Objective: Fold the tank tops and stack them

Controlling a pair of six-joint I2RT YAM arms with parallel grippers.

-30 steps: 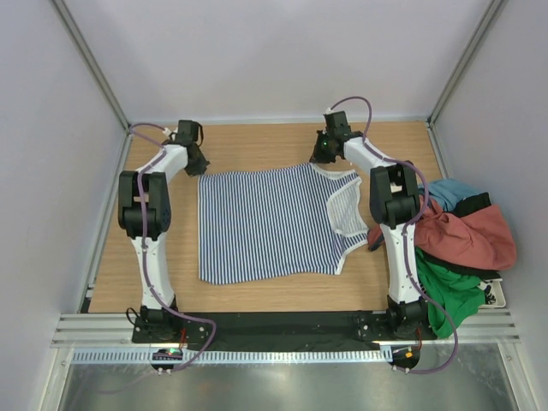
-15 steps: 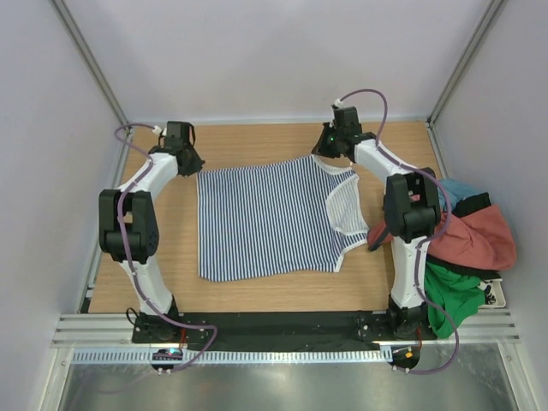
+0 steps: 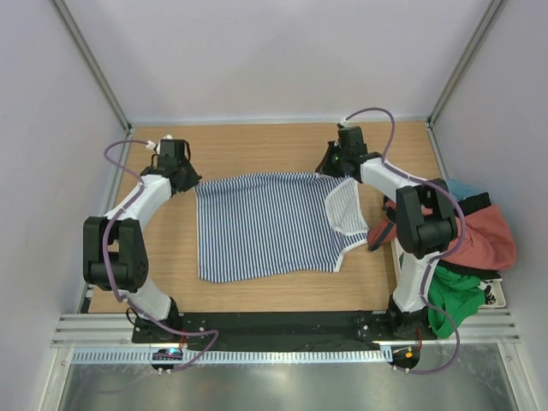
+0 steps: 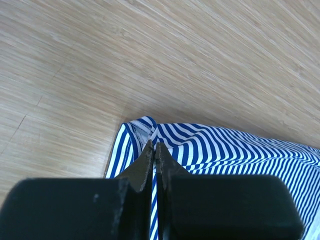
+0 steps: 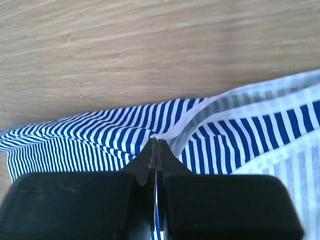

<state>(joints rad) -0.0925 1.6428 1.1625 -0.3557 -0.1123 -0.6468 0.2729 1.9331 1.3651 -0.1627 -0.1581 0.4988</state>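
The navy-and-white striped tank top (image 3: pixel 265 227) lies spread on the wooden table, its white-trimmed neck end to the right. My left gripper (image 3: pixel 190 180) is shut on its far left corner; in the left wrist view the striped cloth (image 4: pixel 225 150) runs between the closed tips (image 4: pixel 154 145). My right gripper (image 3: pixel 328 169) is shut on the far right edge near the strap, where striped cloth (image 5: pixel 100 135) bunches at the closed tips (image 5: pixel 156 142). The far edge is raised slightly. The rust-red tank top (image 3: pixel 479 240) lies in a pile at the right.
The pile at the right edge also holds a green garment (image 3: pixel 449 291), a light blue one (image 3: pixel 449 190) and a black one (image 3: pixel 471 204). Bare wooden table (image 3: pixel 257 141) lies beyond the striped top. White walls and metal posts enclose the table.
Both grippers have drawn the striped top's far edge nearer, lifting it off the table. The left arm's elbow swung down and left, the right arm's elbow out to the right.
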